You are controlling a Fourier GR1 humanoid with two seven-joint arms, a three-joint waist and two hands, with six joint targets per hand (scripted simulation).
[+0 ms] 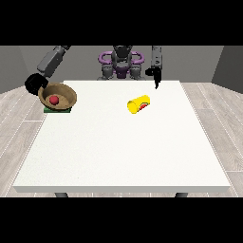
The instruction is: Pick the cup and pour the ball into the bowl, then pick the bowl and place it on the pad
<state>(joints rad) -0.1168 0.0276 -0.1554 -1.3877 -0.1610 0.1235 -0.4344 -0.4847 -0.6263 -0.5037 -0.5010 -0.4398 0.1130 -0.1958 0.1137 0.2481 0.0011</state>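
I can read no text, label, brand, number or sign anywhere in my front view.
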